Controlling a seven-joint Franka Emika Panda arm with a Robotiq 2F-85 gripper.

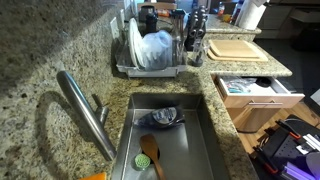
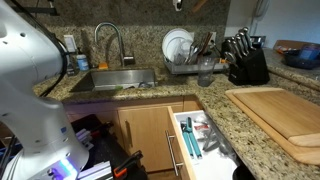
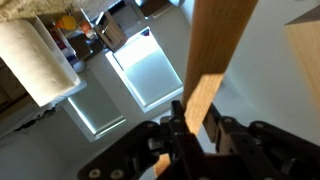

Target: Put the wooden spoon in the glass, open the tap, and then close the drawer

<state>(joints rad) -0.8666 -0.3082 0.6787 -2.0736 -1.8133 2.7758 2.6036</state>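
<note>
Both fingers (image 3: 178, 128) of the claw (image 3: 196, 130) sit nearly together, a pale wooden strip (image 3: 215, 50) rising between them, grip unclear.

Nothing can be read in any view: no word, brand, number or sign is legible. The small things (image 2: 193, 135) lying in the drawer (image 2: 171, 150) are too blurred to tell whether they carry any print.
</note>
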